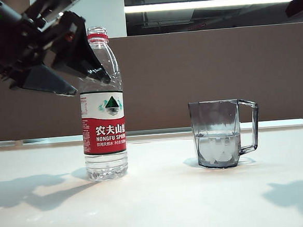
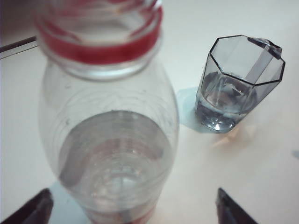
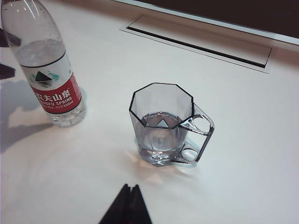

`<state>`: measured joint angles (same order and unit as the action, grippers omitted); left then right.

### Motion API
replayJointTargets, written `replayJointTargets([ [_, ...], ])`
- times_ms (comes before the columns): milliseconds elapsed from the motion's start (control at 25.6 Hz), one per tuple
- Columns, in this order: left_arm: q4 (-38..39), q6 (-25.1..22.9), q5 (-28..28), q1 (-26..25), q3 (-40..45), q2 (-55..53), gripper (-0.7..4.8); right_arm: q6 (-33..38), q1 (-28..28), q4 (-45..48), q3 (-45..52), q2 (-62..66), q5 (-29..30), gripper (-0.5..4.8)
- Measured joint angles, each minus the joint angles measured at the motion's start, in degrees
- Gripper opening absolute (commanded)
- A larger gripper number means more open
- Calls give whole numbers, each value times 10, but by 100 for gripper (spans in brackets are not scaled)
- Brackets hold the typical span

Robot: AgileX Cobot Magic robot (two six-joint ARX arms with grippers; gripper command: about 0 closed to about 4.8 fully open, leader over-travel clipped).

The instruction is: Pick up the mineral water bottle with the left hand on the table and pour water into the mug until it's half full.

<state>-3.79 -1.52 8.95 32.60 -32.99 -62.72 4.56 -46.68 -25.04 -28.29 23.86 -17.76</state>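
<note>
Left end effector (image 1: pixel 84 82): black, angular fingers spread wide, up beside the bottle's shoulder, gripping nothing.
Right end effector (image 3: pixel 127 205): dark fingertips pressed together, above the worktop near the mug.
Bottle (image 1: pixel 102 104): tall clear plastic, red neck ring, uncapped, upright on the glossy white worktop (image 1: pixel 163 206).
Mug (image 1: pixel 219 133): grey-tinted faceted, partly filled with water (image 1: pixel 218 148), well right of the bottle.
</note>
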Motion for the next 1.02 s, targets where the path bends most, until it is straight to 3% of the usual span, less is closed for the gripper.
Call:
replayJointTargets([
  [39, 7, 0, 0, 0, 0, 5, 479, 0, 0, 0, 0, 0, 0, -2],
  [78, 16, 0, 0, 0, 0, 12, 440, 0, 0, 0, 0, 0, 0, -2],
  [156, 48, 0, 0, 0, 0, 37, 187, 0, 0, 0, 0, 0, 0, -2],
  [195, 57, -1, 0, 0, 0, 46, 7, 0, 0, 0, 0, 0, 0, -2],
  [704, 126, 9, 0, 0, 0, 141, -6, 0, 0, 0, 0, 0, -1, -1],
  [1016, 82, 14, -6, 0, 44, 204, -6, 0, 0, 0, 0, 0, -1, -1],
])
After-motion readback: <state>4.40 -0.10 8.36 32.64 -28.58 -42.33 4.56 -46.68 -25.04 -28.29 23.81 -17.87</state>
